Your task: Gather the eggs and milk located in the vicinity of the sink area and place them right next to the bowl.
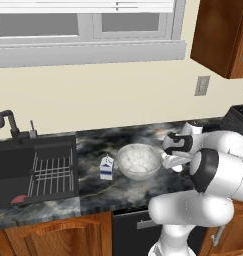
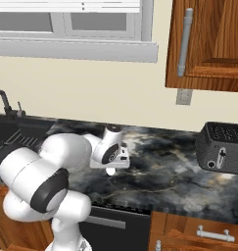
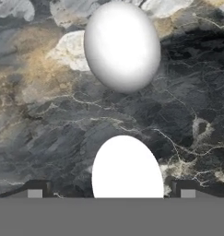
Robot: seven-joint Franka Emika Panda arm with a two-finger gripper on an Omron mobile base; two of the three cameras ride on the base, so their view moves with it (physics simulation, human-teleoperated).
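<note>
Hand view: wide-spread fingers point(image 3: 111, 189) flank one egg point(image 3: 127, 168) without gripping; another egg point(image 3: 121, 46) lies ahead on the tabletop point(image 3: 39, 124).

Eggs point(image 3: 122, 46) apparently beside bowl point(image 1: 138, 161).

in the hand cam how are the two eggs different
The upper egg lies on the dark marble counter, whole and grey-shaded. The lower egg sits between the fingertips of the gripper, cut off at the bottom and flat bright white. Whether the fingers touch it is unclear. Both are smooth white ovals.
</note>
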